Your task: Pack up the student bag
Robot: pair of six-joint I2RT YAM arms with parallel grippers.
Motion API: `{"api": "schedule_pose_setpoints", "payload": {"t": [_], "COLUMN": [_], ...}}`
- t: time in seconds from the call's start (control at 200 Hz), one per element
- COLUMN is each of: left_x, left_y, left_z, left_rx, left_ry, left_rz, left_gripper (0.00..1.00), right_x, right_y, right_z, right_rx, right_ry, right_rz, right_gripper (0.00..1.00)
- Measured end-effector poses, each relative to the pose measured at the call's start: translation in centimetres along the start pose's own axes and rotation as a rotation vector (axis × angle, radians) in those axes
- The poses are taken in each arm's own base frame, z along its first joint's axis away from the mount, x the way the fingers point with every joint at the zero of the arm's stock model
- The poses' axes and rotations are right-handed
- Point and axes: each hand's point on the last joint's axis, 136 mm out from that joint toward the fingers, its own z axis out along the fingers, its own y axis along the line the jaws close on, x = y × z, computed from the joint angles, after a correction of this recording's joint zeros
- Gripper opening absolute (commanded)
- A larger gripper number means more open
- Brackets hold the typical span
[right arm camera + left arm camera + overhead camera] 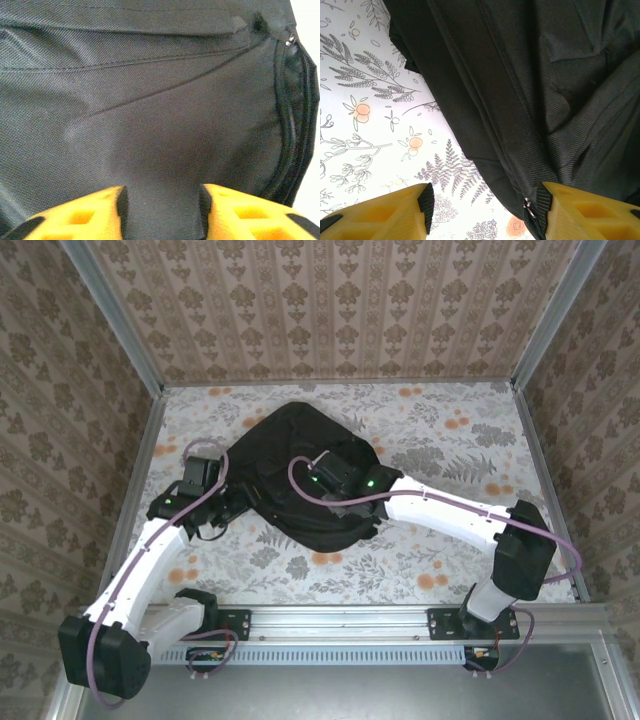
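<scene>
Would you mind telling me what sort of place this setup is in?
Probably a staged robot test booth, not a real room: wallpapered panels in metal framing enclose a floral-covered table bearing the black backpack.

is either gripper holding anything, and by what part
Right gripper is part open over the bag fabric, holding nothing; left gripper is open, holding nothing.

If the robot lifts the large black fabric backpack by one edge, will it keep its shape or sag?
Probably it sags: the large black fabric backpack lies flat with creases and folds. It looks nearly empty, so likely light for its size. Its coarse weave should resist slipping.
</scene>
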Motion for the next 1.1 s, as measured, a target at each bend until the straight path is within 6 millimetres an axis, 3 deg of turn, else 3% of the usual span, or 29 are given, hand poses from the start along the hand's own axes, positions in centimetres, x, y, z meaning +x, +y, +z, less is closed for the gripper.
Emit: {"api": "schedule_pose_setpoints", "payload": {"t": [0.055, 0.255, 0.31, 0.465, 0.66, 0.85, 0.975, 1.06, 1.1], "left_x": [-0.2, -0.6, -0.8, -1.6, -1.7, -1.7, -1.8, -1.8, -1.8], "left_y": [-0.3, -1.0, -1.3, -1.8, -1.5, -1.5, -1.4, -1.4, -1.4], "left_z": [-0.1, 0.2, 0.1, -0.6, -1.0, -1.3, -1.3, -1.3, -1.3], "left_rx": [0.002, -0.006, -0.006, -0.008, -0.016, -0.014, -0.016, -0.017, -0.017], "left_ry": [-0.004, 0.001, -0.003, -0.031, -0.045, -0.054, -0.054, -0.055, -0.055], "left_rz": [0.006, 0.028, 0.037, 0.063, 0.083, 0.098, 0.104, 0.104, 0.104], "left_gripper": [0.59, 0.59, 0.60, 0.59, 0.60, 0.60, 0.59, 0.60, 0.59], "right_x": [-0.5, -2.6, -3.3, -6.1, -6.3, -7.1, -7.9, -8.2, -8.4], "right_y": [-0.6, -5.8, -5.6, -2.6, -0.6, -0.9, -1.2, -1.1, -1.0], "right_z": [0.1, 1.7, 2.1, 4.7, 8.7, 10.3, 10.9, 11.4, 11.7], "right_rx": [-0.030, -0.145, -0.170, -0.293, -0.324, -0.343, -0.378, -0.400, -0.412], "right_ry": [0.002, 0.001, 0.016, 0.071, 0.157, 0.151, 0.133, 0.132, 0.130], "right_rz": [0.087, 0.716, 0.826, 1.057, 1.211, 1.284, 1.318, 1.333, 1.334], "right_gripper": [0.42, 0.40, 0.40, 0.48, 0.51, 0.49, 0.41, 0.31, 0.22]}}
